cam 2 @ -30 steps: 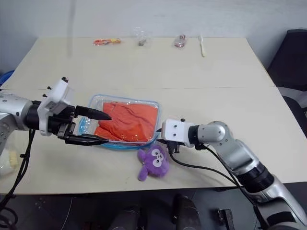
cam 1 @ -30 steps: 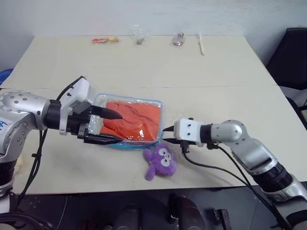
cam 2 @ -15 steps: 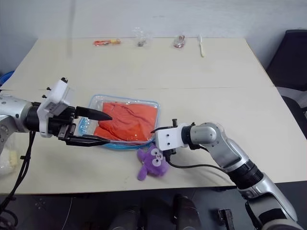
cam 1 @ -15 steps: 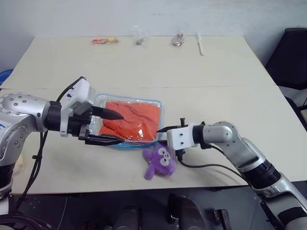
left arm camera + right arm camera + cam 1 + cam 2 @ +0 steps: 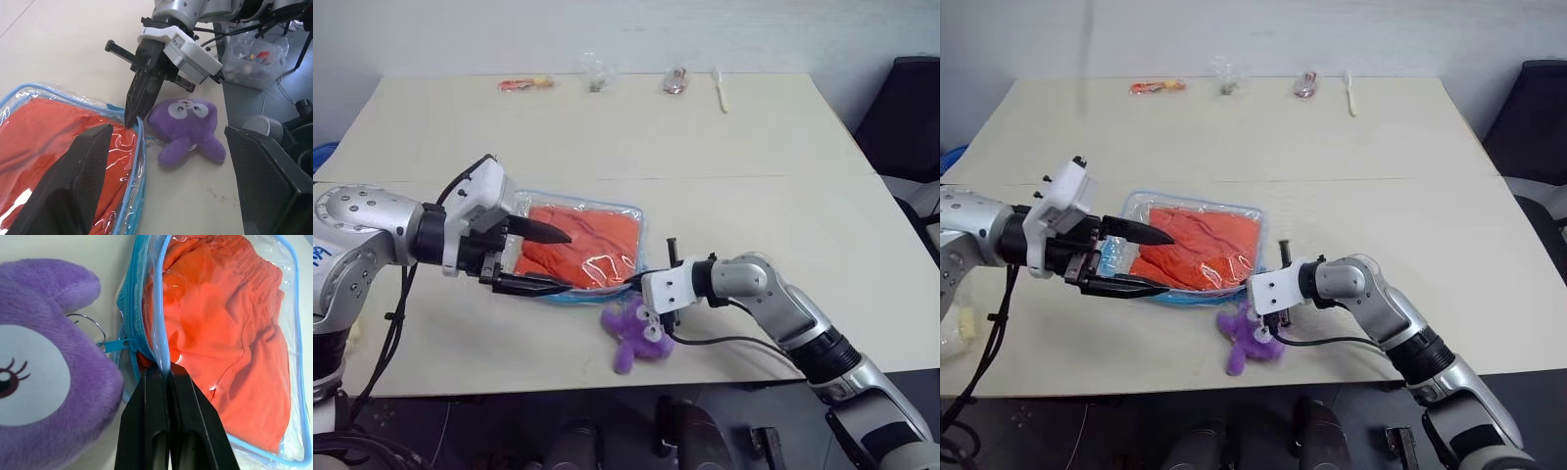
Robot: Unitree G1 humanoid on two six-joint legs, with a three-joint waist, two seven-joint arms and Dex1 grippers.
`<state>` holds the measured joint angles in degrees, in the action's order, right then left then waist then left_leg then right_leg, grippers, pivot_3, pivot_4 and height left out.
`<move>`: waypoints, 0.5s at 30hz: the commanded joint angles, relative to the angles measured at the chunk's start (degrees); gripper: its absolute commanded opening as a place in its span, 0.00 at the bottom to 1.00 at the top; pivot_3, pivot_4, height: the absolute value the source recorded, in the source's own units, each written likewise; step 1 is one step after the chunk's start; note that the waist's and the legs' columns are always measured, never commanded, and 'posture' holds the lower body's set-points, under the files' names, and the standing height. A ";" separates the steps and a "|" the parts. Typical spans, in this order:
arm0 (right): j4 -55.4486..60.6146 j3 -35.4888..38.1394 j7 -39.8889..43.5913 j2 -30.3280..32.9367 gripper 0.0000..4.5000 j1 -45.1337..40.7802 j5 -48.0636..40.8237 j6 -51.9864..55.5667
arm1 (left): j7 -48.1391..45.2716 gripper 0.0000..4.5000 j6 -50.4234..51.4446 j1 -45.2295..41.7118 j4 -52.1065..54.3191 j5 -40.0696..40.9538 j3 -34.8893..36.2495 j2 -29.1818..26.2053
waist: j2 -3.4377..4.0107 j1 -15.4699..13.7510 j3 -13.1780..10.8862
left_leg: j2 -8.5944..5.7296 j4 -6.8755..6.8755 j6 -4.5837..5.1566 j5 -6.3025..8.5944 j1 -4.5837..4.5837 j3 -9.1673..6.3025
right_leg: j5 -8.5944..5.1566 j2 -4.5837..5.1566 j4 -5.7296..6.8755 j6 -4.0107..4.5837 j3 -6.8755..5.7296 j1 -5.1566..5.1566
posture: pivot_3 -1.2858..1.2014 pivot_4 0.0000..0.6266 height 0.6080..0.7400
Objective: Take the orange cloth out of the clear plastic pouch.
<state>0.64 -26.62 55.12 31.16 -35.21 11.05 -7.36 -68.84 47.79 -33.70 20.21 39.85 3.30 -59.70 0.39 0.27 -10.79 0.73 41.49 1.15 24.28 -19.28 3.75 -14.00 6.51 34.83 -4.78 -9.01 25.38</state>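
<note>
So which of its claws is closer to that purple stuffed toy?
The right. The right gripper is shut on the clear plastic pouch edge right beside the purple plush toy. The left gripper hangs open over the pouch's left part, farther from the toy.

Bright orange cloth (image 5: pixel 582 247) inside clear plastic pouch (image 5: pixel 631 212) with light blue edging. Purple plush toy (image 5: pixel 638 336) with white eye patches on pale beige bench (image 5: pixel 607 127).

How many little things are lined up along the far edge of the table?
4. From the robot's left: an orange-red packet, a crumpled clear wrapper, a small shiny item and a pale stick-shaped thing. Nothing seems hidden there.
</note>
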 commanded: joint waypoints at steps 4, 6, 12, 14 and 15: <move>-0.63 2.20 1.29 1.24 0.01 -1.68 -0.32 -1.38 | -3.52 0.86 -8.50 2.50 6.90 -5.35 -6.78 0.28 | 0.01 -0.17 -0.01 | -0.01 0.00 0.00 0.00 -0.02 0.01 | 0.00 0.01 -0.02 0.00 -0.01 0.00 | 0.52 0.24 1.00; -0.92 2.27 1.31 1.30 0.01 -1.71 -0.15 -1.16 | -4.28 0.86 -11.07 2.11 7.28 -7.22 -9.08 1.05 | 0.01 -0.19 -0.01 | -0.02 0.02 0.00 0.00 -0.03 0.03 | 0.00 0.02 0.00 0.00 -0.01 0.00 | 0.52 0.24 1.00; -0.20 2.57 2.12 2.48 0.01 -0.49 -0.69 -1.00 | -7.67 0.86 -34.23 0.48 0.86 -23.08 -20.44 7.81 | 0.03 -0.25 -0.01 | -0.04 0.01 0.00 0.00 -0.03 0.15 | 0.00 0.01 -0.01 0.00 -0.02 -0.01 | 0.52 0.24 1.00; 0.32 2.61 2.30 2.59 0.01 -0.22 -0.78 -0.58 | -8.65 0.86 -41.82 0.04 -2.79 -27.33 -22.93 10.19 | 0.03 -0.18 -0.01 | -0.03 0.04 0.00 0.00 -0.04 0.25 | 0.00 0.00 0.01 0.00 -0.05 -0.01 | 0.52 0.24 1.00; 0.36 2.61 2.37 2.61 0.01 -0.20 -0.75 -0.49 | -8.82 0.86 -42.99 -0.55 -4.16 -28.51 -24.05 11.51 | 0.03 -0.16 -0.01 | -0.02 0.04 0.00 0.00 -0.03 0.30 | 0.00 -0.02 0.00 0.00 -0.04 -0.01 | 0.52 0.24 1.00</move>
<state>-0.42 -25.72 57.15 33.06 -35.48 10.95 -8.17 -76.93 9.28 -33.26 17.13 13.98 -19.59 -48.92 0.43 0.11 -10.80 0.71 41.53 1.16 24.28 -19.32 4.07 -14.00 6.49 34.83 -4.77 -9.05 25.37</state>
